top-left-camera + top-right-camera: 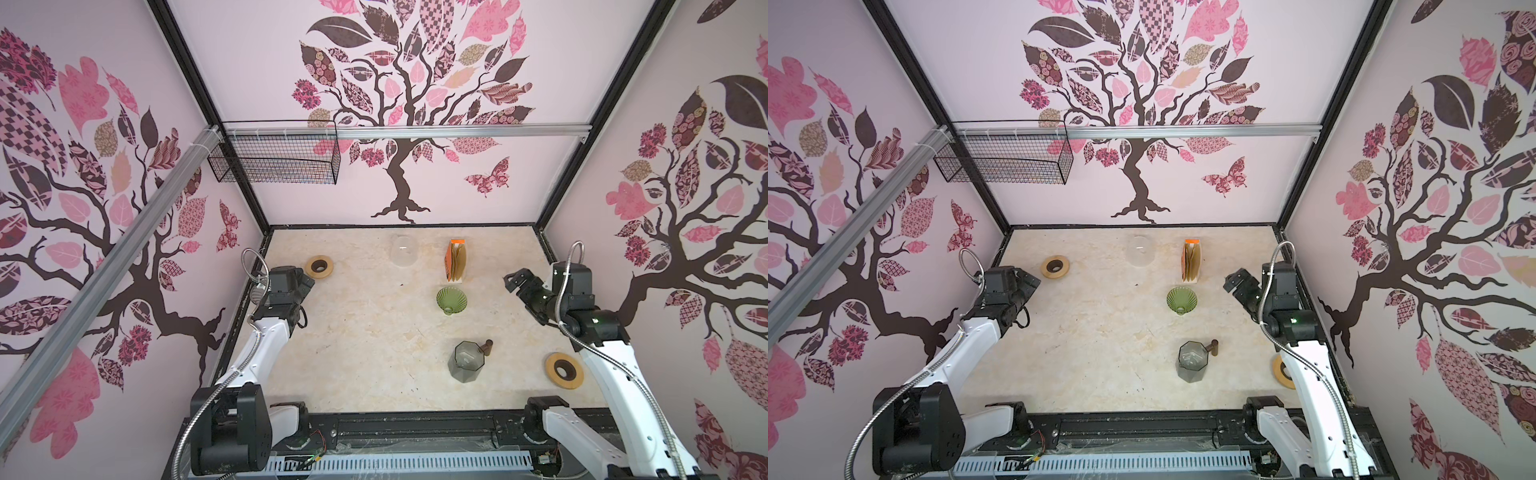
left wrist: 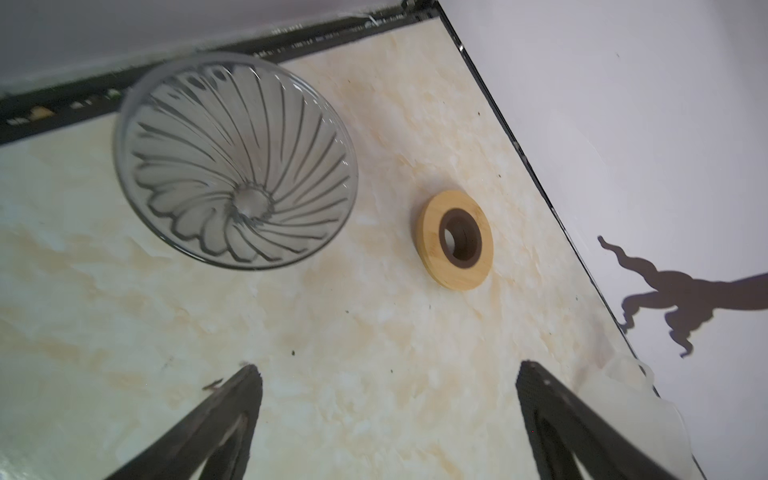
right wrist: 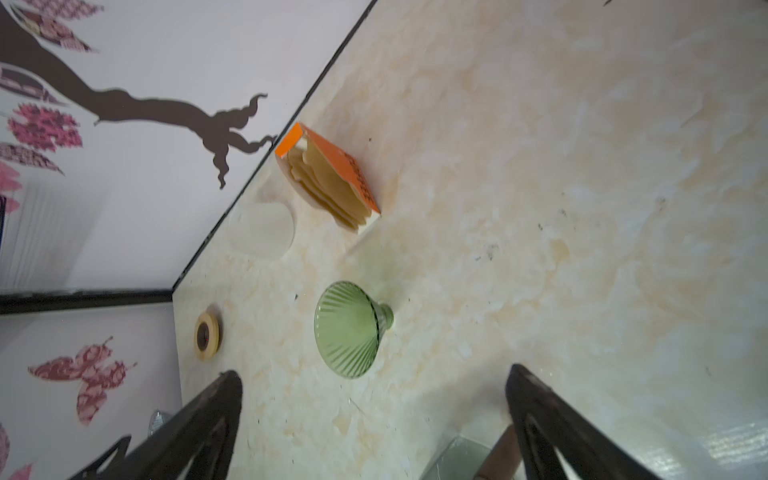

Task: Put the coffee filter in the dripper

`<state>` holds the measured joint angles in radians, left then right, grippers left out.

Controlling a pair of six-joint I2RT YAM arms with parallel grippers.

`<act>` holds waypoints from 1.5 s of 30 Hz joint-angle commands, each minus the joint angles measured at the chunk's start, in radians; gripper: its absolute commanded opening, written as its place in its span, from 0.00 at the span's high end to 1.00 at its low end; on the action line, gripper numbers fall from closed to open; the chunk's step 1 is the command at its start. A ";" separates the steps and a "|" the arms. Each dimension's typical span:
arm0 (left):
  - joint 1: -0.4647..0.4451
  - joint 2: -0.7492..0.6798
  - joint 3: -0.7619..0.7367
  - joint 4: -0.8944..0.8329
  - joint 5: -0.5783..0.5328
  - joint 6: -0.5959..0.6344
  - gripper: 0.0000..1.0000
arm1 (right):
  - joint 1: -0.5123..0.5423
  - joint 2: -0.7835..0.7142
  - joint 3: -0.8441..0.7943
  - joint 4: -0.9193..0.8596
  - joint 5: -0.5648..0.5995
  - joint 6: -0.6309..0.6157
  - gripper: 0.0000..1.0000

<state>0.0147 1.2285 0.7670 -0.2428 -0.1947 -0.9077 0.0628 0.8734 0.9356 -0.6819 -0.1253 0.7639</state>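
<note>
Two wooden rings (image 1: 328, 271) (image 1: 576, 376), one green glass dripper (image 1: 451, 299), one orange filter box (image 1: 449, 262); left gripper (image 2: 386, 370), right gripper (image 3: 374, 374) gaping, empty

Two wooden rings (image 1: 319, 266), two drippers (image 1: 451, 300), one grey jug (image 1: 467, 360), one orange holder (image 3: 356, 173) of perhaps five filters (image 3: 328, 187).

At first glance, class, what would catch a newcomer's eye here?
The green dripper stands upright, right of centre on the table. Just behind it stands an orange box of brown filters. The left gripper and right gripper are open and empty at the sides.
</note>
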 commanded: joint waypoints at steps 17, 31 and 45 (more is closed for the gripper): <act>-0.450 0.319 0.374 -0.116 -0.002 0.320 0.02 | 0.088 0.046 0.161 -0.299 -0.184 -0.163 0.00; -0.491 0.744 0.801 -0.048 0.047 0.641 0.02 | 0.159 0.149 0.325 -0.395 -0.138 -0.230 0.00; -0.525 0.989 1.089 -0.040 0.071 0.641 0.02 | 0.198 0.225 0.336 -0.389 -0.118 -0.264 0.00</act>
<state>-0.4976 2.1845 1.7599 -0.2928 -0.1028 -0.2623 0.2543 1.0885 1.2278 -1.0550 -0.2577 0.5205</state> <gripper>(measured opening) 0.981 0.999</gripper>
